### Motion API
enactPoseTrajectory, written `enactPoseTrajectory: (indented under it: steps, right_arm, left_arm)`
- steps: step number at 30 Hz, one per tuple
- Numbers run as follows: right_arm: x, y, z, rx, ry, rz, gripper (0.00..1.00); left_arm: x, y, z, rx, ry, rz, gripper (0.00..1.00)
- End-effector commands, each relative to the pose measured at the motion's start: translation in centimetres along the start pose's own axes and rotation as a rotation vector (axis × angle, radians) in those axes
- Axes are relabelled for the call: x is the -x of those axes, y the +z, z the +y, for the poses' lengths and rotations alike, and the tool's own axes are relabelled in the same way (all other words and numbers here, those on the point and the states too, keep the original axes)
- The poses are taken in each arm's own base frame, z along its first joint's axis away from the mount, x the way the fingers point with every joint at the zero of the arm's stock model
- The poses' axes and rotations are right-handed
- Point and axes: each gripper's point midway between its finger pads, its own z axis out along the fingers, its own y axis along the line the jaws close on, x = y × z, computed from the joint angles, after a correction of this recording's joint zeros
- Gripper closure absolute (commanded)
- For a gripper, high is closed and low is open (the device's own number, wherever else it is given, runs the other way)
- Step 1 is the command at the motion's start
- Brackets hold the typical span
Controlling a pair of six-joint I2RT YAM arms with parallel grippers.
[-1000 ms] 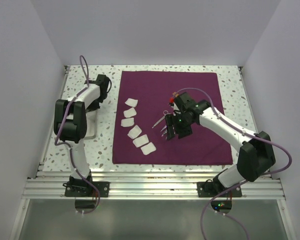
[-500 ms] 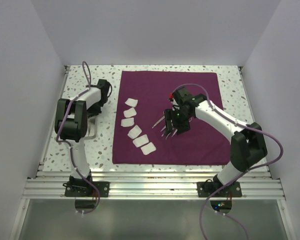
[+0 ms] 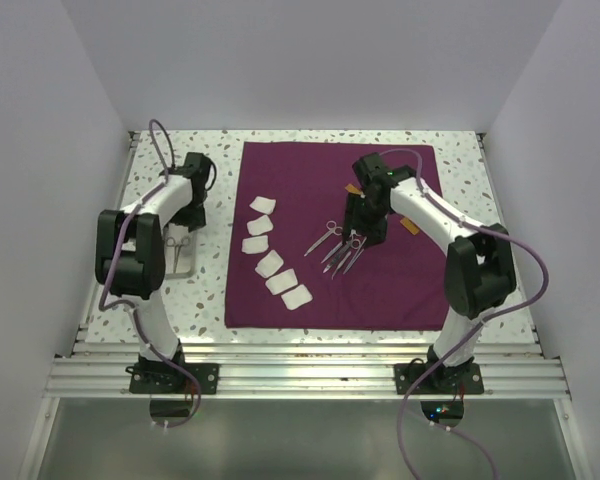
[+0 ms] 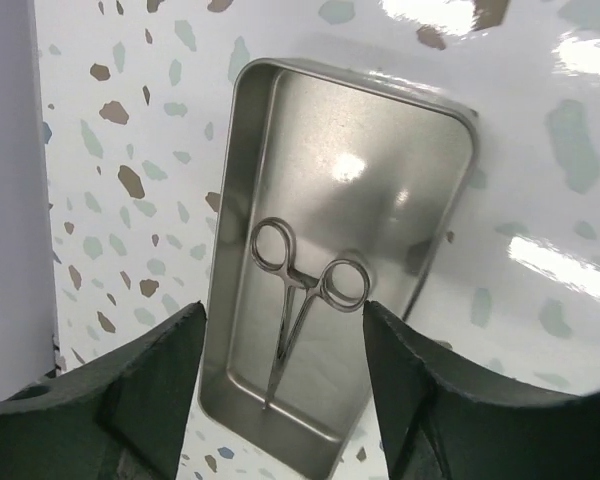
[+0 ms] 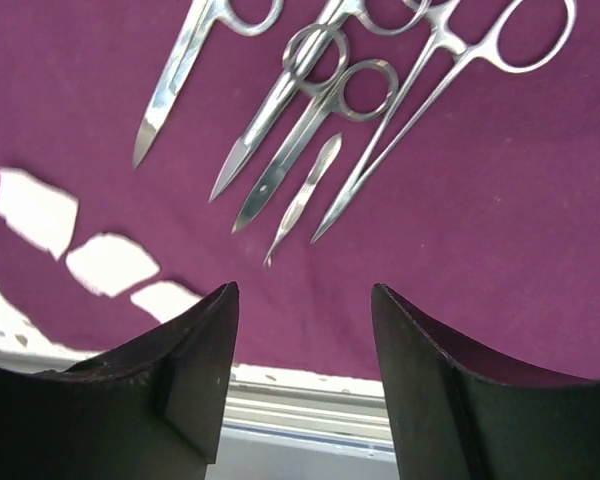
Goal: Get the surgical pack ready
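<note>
The maroon cloth (image 3: 380,280) lies flat mid-table. On it are a row of several white gauze squares (image 3: 270,263) and several steel scissors and forceps (image 3: 335,245) (image 5: 310,110). My right gripper (image 3: 363,232) (image 5: 302,292) hangs open above the cloth just beyond those instruments, with nothing between its fingers. Left of the cloth stands the small metal tray (image 3: 183,262) (image 4: 420,170) with one pair of forceps (image 4: 298,290) lying inside. My left gripper (image 3: 187,220) (image 4: 283,315) is open over the tray, its fingers apart on either side of the forceps' rings.
Two small orange strips (image 3: 352,190) (image 3: 410,226) lie on the cloth near the right arm. The speckled tabletop (image 3: 460,170) borders the cloth, white walls close three sides, and a metal rail (image 3: 300,375) runs along the near edge.
My left gripper has opened above the tray. My right gripper has pulled back from over the instruments toward the far side.
</note>
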Motion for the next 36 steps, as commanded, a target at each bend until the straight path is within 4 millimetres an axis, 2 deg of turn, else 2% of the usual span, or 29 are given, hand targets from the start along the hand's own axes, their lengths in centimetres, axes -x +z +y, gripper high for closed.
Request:
enactPoseTrajectory:
  steps: [1,6,9,10,15,18,27,36]
  right_arm:
    - [1.3,0.2,-0.9,-0.082,0.085,-0.023,0.41]
    - [2.5,0.9,-2.3,-0.202,0.127,-0.040,0.49]
    - [2.7,1.7,-2.8,-0.244,0.142,-0.042,0.50]
    - [2.7,2.3,-3.2,-0.266,0.146,-0.037,0.53]
    - [2.7,4.1,-3.7,-0.303,0.165,-0.020,0.65]
    - [2.4,4.9,-3.8,-0.309,0.178,-0.015,0.68]
    - [2.1,7.2,-4.0,-0.321,0.191,0.010,0.68]
    - [1.6,9.3,-4.7,-0.351,0.205,0.027,0.68]
  left_arm:
    - [2.1,-3.4,0.1,-0.118,-0.109,-0.081,0.30]
    - [2.1,-6.0,0.7,-0.190,-0.154,-0.129,0.24]
    - [1.4,-6.8,0.5,-0.232,-0.174,-0.126,0.23]
    - [1.5,-7.6,0.7,-0.254,-0.193,-0.146,0.24]
    - [0.3,-9.3,-1.2,-0.413,-0.238,-0.147,0.28]
    - [0.1,-10.7,-1.7,-0.492,-0.252,-0.168,0.32]
    - [0.3,-11.9,-1.6,-0.527,-0.227,-0.182,0.32]
    - [0.2,-12.2,-1.6,-0.541,-0.213,-0.188,0.33]
